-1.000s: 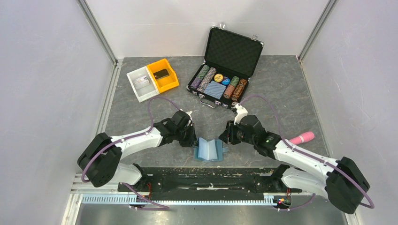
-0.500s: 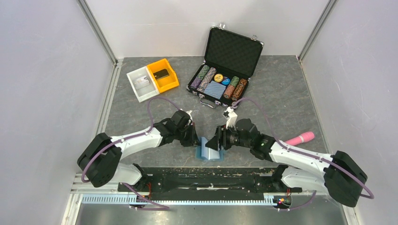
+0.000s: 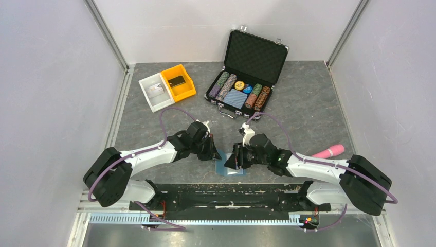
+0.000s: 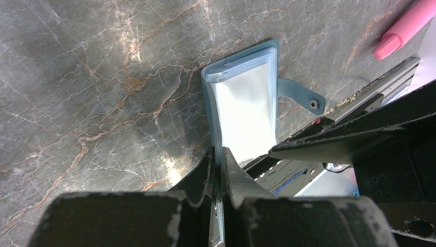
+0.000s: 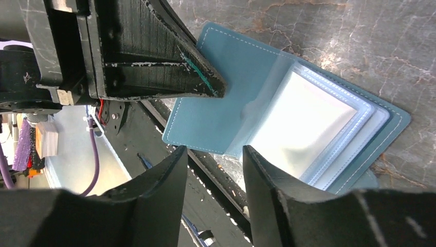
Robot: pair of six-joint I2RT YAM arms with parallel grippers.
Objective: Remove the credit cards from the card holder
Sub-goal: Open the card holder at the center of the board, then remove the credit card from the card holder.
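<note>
The card holder [image 3: 225, 170] is a light-blue bifold lying open near the table's front edge. My left gripper [image 3: 214, 153] is shut on the edge of its left cover [image 4: 220, 154]. In the right wrist view the blue cover [image 5: 226, 98] and its stack of clear sleeves [image 5: 308, 123] lie spread, the sleeves looking pale and glossy. My right gripper [image 5: 216, 150] hovers open over the holder's near edge [image 3: 232, 160], with nothing between its fingers. No credit cards show in any view.
A pink marker [image 3: 329, 151] lies right of the holder. At the back stand an open black poker-chip case [image 3: 255, 54], a yellow bin [image 3: 191, 88] with a small dark flat thing in it, and a white bin [image 3: 156, 100]. The black mounting rail [image 3: 231, 195] borders the near edge.
My right gripper has opened and slid left from the holder's right side to over its middle. The holder has gone from a raised V to lying flatter. The left gripper kept its hold.
</note>
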